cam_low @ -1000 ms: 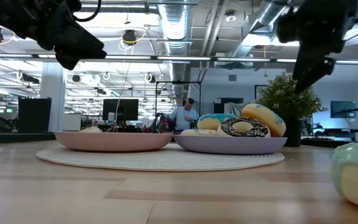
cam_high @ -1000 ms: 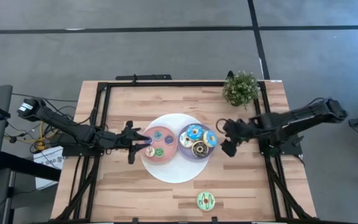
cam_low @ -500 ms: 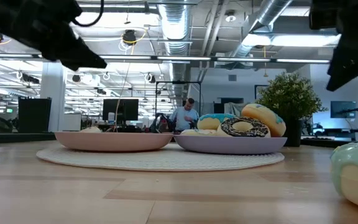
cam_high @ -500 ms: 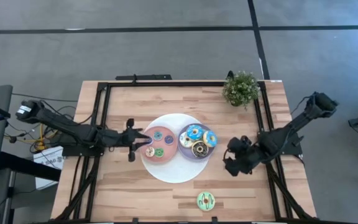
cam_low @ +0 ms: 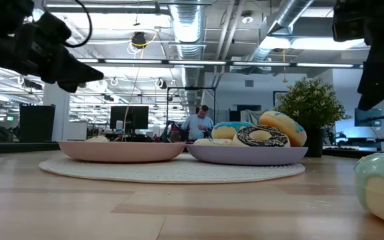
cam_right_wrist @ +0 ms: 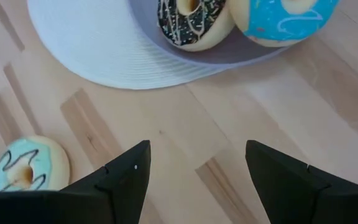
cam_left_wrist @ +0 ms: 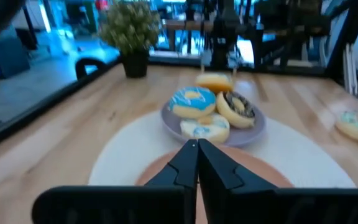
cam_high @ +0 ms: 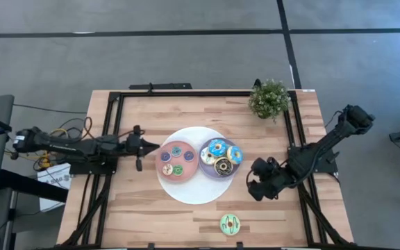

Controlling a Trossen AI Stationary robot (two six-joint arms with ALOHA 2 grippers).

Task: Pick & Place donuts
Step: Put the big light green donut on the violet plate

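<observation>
Two plates (cam_high: 207,165) of donuts (cam_high: 221,155) between shut left gripper (cam_high: 146,146), wide right gripper (cam_high: 254,182).

Overhead, table-level, two wrist-mounted close views.

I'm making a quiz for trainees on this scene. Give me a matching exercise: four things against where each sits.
Things:
1. green-iced donut with dark squiggles
2. brown chocolate-iced drizzled donut
3. green potted plant
4. small green donut

Places:
a. pink round plate
b. bare wood near the table's front edge
c. purple round plate
d. back right corner

Pairs: 1-b, 2-c, 3-d, 4-a
</observation>
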